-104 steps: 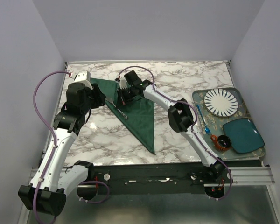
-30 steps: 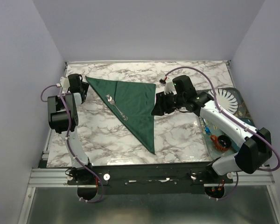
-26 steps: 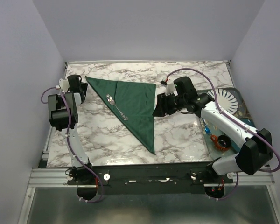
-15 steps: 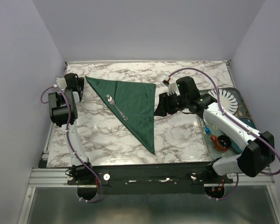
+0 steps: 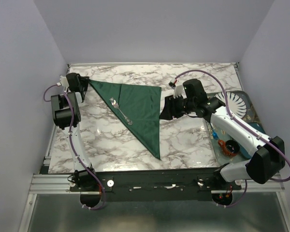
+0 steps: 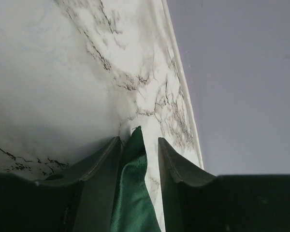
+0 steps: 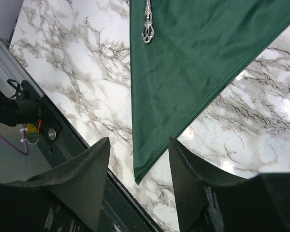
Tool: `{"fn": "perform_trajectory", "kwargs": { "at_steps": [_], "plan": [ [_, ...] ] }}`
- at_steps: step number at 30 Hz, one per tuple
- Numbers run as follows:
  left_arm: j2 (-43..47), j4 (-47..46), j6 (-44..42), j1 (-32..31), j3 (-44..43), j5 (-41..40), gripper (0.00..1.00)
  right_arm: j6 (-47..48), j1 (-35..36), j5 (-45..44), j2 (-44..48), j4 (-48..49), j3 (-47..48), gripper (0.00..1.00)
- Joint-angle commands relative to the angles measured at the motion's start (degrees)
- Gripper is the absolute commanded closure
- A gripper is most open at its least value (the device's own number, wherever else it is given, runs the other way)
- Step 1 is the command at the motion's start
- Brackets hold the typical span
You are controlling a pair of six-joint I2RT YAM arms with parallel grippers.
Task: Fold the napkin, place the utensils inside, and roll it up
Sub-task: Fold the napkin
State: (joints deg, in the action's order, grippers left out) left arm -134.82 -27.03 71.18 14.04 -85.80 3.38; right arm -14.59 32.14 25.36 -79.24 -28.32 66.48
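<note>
The dark green napkin (image 5: 137,104) lies flat on the marble table, folded into a triangle. The silver fork (image 5: 121,111) rests on it near the left fold. My left gripper (image 5: 84,85) is at the napkin's far-left corner. In the left wrist view the napkin's tip (image 6: 133,159) lies between the open fingers of the left gripper (image 6: 138,140), against the left finger (image 6: 104,164) and clear of the right one. My right gripper (image 5: 162,112) hovers open by the napkin's right edge. The right wrist view shows the right gripper (image 7: 138,141) empty above the napkin (image 7: 183,63) and the fork's handle (image 7: 147,26).
A tray (image 5: 206,99) at the right holds a white ribbed plate (image 5: 228,104), a teal dish (image 5: 251,140), a thin blue stick (image 5: 210,123) and a small orange-rimmed cup (image 5: 230,146). The left gripper is close to the table's back-left corner and the side wall.
The left gripper's jaws have narrowed around the napkin's corner and its wrist has edged toward the back-left corner. The right arm has risen and moved over to the napkin's right edge. Napkin and fork lie as before.
</note>
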Motion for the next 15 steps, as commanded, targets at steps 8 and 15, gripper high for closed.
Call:
{"fn": "perform_trajectory", "kwargs": {
  "at_steps": [8, 15],
  "plan": [
    [-3.16, 10.16, -4.91, -0.86, -3.68, 1.11, 0.67, -0.79, -0.41, 1.79, 2.60, 1.95, -0.56, 0.40],
    [-3.34, 8.66, -5.52, -0.95, -3.76, 1.28, 0.81, -0.88, -0.41, 1.97, 2.60, 1.95, -1.17, 0.40]
  ]
}}
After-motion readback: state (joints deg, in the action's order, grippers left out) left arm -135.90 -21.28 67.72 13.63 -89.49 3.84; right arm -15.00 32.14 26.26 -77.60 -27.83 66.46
